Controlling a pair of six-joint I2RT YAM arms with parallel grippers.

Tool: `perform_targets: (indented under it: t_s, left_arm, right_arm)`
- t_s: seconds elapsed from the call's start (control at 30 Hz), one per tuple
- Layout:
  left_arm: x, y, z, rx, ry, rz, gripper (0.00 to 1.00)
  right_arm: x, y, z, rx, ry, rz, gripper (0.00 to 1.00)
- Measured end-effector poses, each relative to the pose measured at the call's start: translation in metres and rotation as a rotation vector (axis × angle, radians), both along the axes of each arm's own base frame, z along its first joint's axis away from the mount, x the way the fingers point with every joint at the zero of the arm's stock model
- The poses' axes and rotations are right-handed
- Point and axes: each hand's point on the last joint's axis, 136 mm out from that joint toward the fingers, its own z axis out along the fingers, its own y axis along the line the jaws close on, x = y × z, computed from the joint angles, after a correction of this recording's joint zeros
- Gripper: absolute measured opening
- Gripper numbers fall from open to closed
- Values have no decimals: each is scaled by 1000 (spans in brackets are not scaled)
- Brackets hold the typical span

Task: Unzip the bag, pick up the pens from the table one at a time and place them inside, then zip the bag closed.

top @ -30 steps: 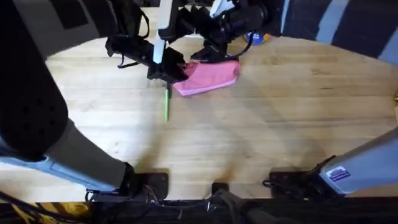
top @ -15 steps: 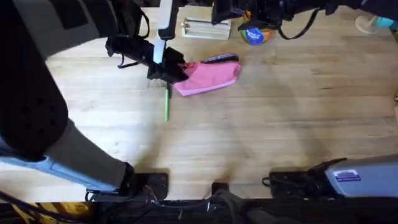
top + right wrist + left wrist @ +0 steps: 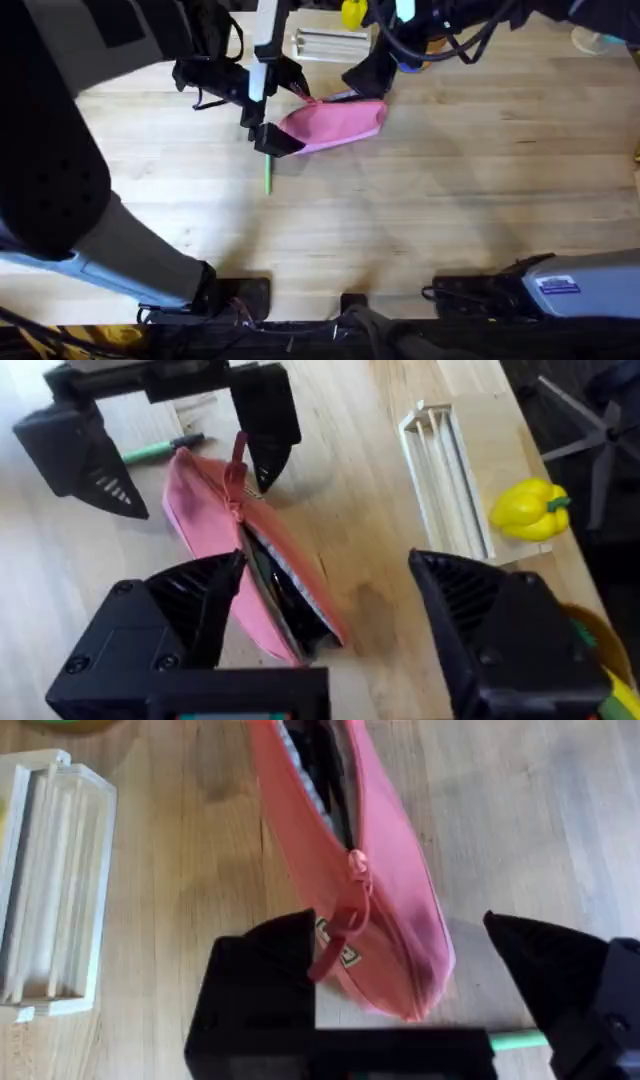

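Bag (image 3: 335,123) part-unzipped btwn 2 open hands

no legible text, but labels on bag and arm

Bag (image 3: 335,123): pink, dark inside. Pen (image 3: 267,174) beside bag: bright green. Table (image 3: 450,190): pale wood grain. Grippers: black.

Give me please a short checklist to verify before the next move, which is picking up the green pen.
1. Bag unzipped: ok, the far part gapes, the zipper pull sits near the left gripper.
2. Left gripper free: ok, jaws open around the bag's end.
3. Right gripper free: ok, jaws open, holding nothing.
4. Green pen on the table: ok, beside the bag.
5. Pens already inside: cannot tell, interior dark.
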Motion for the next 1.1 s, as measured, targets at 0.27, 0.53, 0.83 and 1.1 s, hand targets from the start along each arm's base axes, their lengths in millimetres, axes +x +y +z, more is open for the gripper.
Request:
perform_targets:
  t_s: [0.27,0.53,0.83,1.1]
  left_arm:
    - [0,18,8,-36,37,65,993]
    - [2,74,48,-49,-16,243,993]
    - [-3,99,56,-62,13,331,993]
    - [-5,98,55,-62,23,331,993]
  right_arm:
    - [-1,0,0,-40,-60,76,997]
    - [-12,4,-3,-13,-31,148,997]
    - [-5,2,-29,-54,-4,180,997]
    - [-4,4,-26,-49,-24,198,57]
